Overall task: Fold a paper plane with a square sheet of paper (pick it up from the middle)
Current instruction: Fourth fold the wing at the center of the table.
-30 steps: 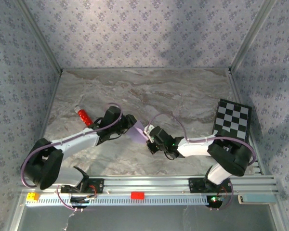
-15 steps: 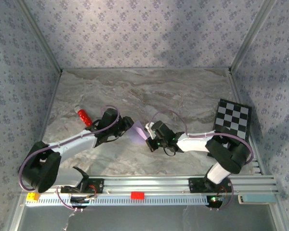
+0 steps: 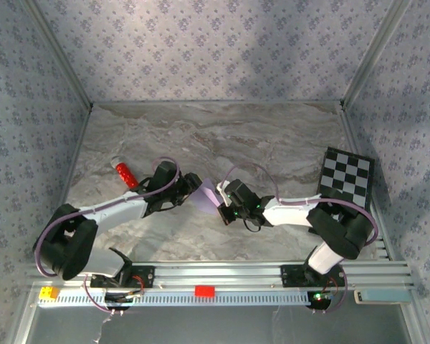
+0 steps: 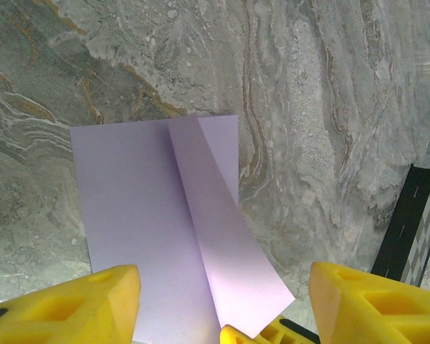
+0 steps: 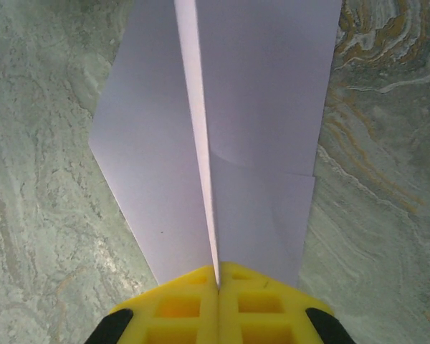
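The pale lilac sheet of paper lies between the two arms on the marble table, folded along a raised centre crease with a slanted flap lifted on one side. My right gripper is shut on the crease at the sheet's near end; in the top view it sits at the sheet's right corner. My left gripper is open, its yellow fingers standing wide on either side of the sheet's edge without pinching it. From above, the left gripper is at the sheet's left side.
A black-and-white checkered board lies at the right of the table and stands at the right edge of the left wrist view. A small red cylinder lies behind the left arm. Patterned walls close the table on three sides.
The left gripper's jaws have spread wider. The right gripper has turned slightly with the sheet still pinched, then held still.
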You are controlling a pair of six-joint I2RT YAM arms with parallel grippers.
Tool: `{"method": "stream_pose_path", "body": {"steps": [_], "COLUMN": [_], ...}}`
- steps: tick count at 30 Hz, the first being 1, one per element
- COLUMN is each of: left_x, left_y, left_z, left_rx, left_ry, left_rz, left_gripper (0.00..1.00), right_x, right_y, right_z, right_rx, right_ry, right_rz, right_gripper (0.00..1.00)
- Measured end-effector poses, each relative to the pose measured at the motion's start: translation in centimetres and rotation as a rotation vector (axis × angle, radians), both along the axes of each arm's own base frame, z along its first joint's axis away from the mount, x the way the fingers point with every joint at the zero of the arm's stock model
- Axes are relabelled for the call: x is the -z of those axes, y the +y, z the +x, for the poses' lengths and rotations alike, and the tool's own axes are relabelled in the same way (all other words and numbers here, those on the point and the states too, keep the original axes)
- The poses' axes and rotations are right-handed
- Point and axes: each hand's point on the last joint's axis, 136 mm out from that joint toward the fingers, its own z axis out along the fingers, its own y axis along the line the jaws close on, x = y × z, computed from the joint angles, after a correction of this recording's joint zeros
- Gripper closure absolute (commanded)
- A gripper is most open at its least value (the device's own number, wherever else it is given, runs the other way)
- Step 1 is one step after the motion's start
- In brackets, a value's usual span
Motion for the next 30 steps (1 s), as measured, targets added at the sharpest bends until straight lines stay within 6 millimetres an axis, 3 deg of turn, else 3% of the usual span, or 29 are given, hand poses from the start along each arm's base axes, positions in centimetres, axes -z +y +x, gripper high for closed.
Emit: {"method": "stream_pose_path", "body": {"steps": [8,19,26,30], "left_x": [0.0,0.1,0.4,1.2], "left_y": [-0.6,-2.0,-2.7,-2.6], "left_z": [0.2,1.4,2.1,1.9], "left_rx": [0.006,0.02,0.021,0.021], "left_ry": [0.018,0.044,0.059,0.088], "left_rz": [-0.015,-0.025,-0.028,-0.018], "left_gripper": [0.29,0.3,0.43,0.58], "right_x": [-0.7,-1.3,-1.3,-1.4], "right_y": [0.1,0.1,0.3,0.5], "right_z": [0.1,0.3,0.0,-0.1], "right_rx": [0.01,0.006,-0.019,-0.035], "right_ry": [-0.043,-0.104,-0.132,-0.155], "right_rz": [-0.009,-0.039,-0.061,-0.069], "right_gripper": [1.0,1.0,0.96,0.92]}}
